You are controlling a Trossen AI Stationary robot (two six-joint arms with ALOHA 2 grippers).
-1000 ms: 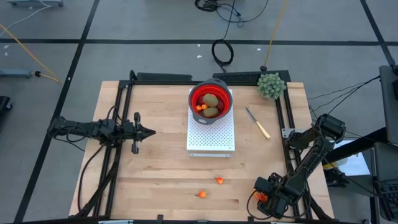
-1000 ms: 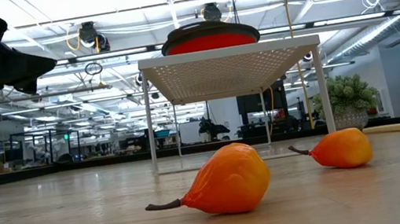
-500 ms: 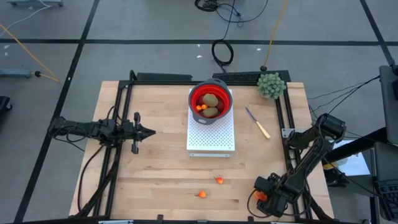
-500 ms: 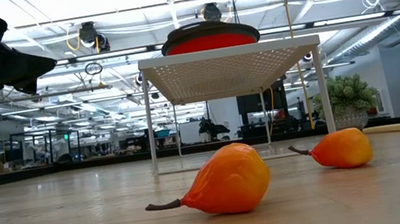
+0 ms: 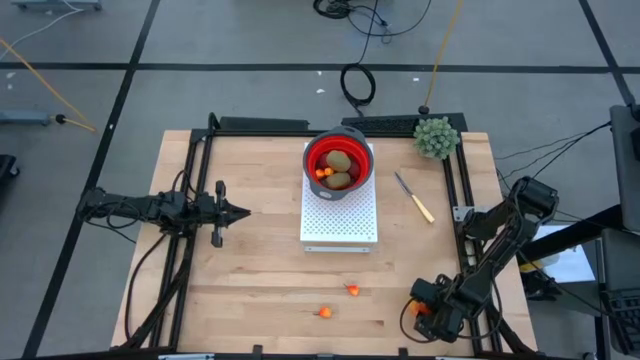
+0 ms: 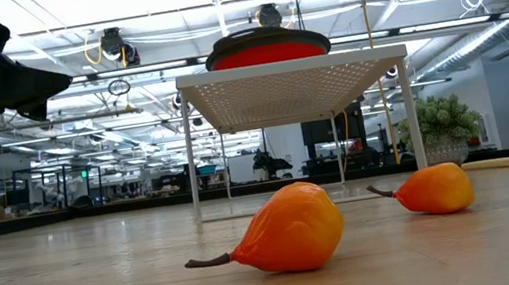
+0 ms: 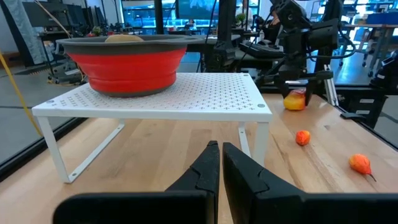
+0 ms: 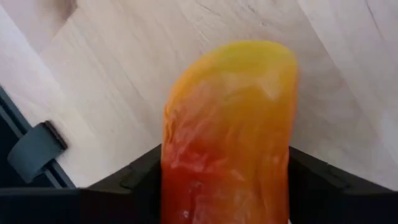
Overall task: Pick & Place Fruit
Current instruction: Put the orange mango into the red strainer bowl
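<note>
A large red-orange oblong fruit [image 8: 227, 124] lies at the table's near right corner, with my right gripper [image 5: 422, 312] closed around it. It also shows under that gripper in the left wrist view [image 7: 295, 100]. Two small orange fruits [image 5: 353, 290] [image 5: 326, 312] lie on the wood near the front edge. A red bowl [image 5: 340, 160] holding brown-green ovals and small orange pieces stands on a white perforated rack [image 5: 340, 225]. My left gripper [image 5: 240, 211] waits shut at the left, level above the table. My right gripper pinches the oblong fruit's two long sides [image 8: 177, 180] between its two fingers [image 8: 134, 183]. The fingers come steeply from above and lie along the fruit. The fruit's yellow end [image 8: 261, 59] sticks out past the fingertips toward the wood. The fruit is not lifted.
A yellow-handled knife [image 5: 415, 197] lies right of the rack, and a green spiky plant [image 5: 436, 137] stands at the far right corner. A dark frame rail [image 8: 34, 152] runs close beside the right gripper. Open wood lies between the left gripper and the rack.
</note>
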